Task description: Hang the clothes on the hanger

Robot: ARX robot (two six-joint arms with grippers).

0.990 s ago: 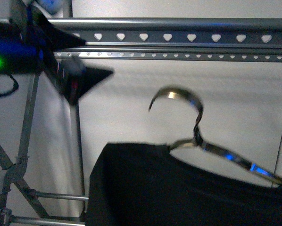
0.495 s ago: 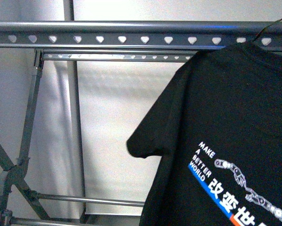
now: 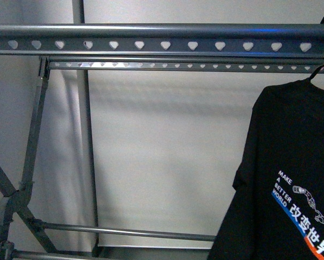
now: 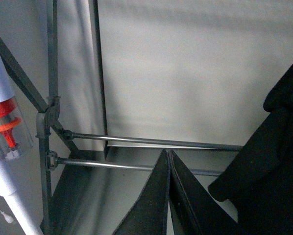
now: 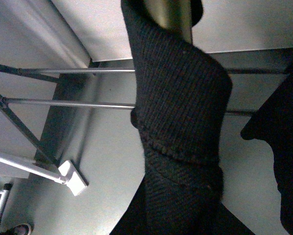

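left hand [image 4: 169,196] closed, empty | black shirt [image 4: 274,161] beside | rack legs [image 4: 51,112] behind

White stick vacuum [image 4: 2,122] with orange part, white wall [image 3: 162,157]

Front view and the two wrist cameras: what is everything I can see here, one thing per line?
T-shirt: one, black with white lettering and a blue stripe, hanging at the right end of the rack.
Clothes rack: one, grey metal, top rail with heart-shaped holes across the front view, legs and low crossbars on the left.
Wire hanger: one, dark, only its neck and hook showing above the shirt collar.
White pole with red and clear part: one, standing beside the rack leg in the left wrist view.
White flat foot on a pole: one, on the floor by the rack.
Wall: pale, behind the rack.
Left fingers: black, pressed together, holding nothing.
Shirt's knitted fabric: dark, bunched in front of the right gripper.
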